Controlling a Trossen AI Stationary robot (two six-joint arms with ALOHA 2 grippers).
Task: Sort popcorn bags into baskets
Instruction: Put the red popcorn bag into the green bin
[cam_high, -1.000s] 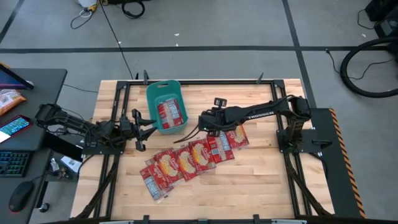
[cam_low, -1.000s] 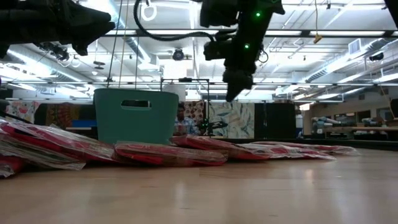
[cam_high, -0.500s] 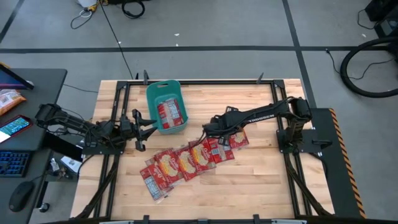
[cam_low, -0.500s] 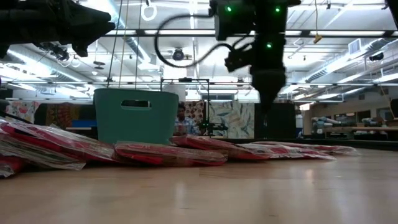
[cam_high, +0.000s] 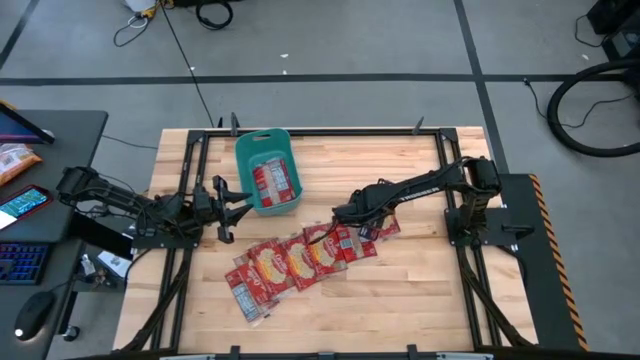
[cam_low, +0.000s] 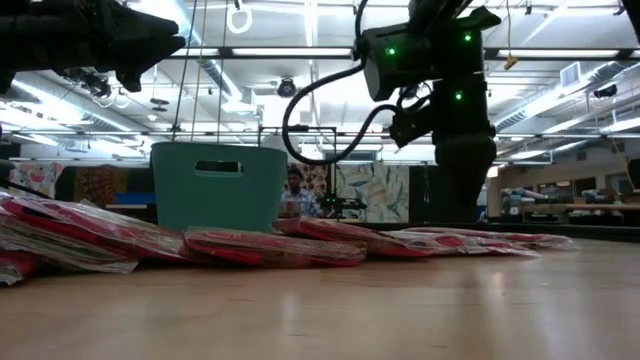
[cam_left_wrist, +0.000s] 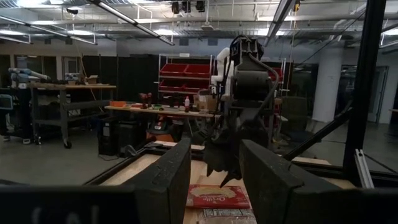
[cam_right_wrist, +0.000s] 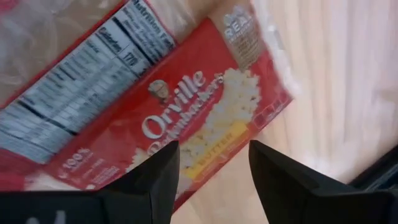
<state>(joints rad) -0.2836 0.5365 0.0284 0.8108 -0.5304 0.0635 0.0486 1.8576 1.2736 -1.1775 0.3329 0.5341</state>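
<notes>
At the bench's left edge: left gripper (cam_high: 232, 208), parked well above the wood, pointing toward the middle. Fingers (cam_left_wrist: 168, 180) spread, nothing between them. Same spot and same pose as a second ago.

Just right of that, close to the far edge: teal basket (cam_high: 243, 160), upright, handle cut-out facing the low camera (cam_low: 220, 168). Inside, one popcorn bag (cam_high: 272, 180) lying flat. No change in contents since the earlier frames.

Across the middle of the bench: remaining popcorn bags (cam_high: 290, 265), overlapping in a fanned row that runs from the near left up toward the centre right. Seen from table height as a low red heap (cam_low: 270, 245). Unmoved since a second ago.

At the right end of that row: right gripper (cam_high: 345, 218), reaching in from the right edge. A second ago, beside the basket's right side and higher up; half a second ago, partway over; now down low over the last bags. In the low view, gone from the centre to right of centre and dropped close behind the heap (cam_low: 462, 195). Fingers (cam_right_wrist: 163, 171) set apart, straddling a red face-up bag (cam_right_wrist: 205, 118) with bare wood just beside it. Pinching nothing; whether touching the bag, cannot tell.
</notes>
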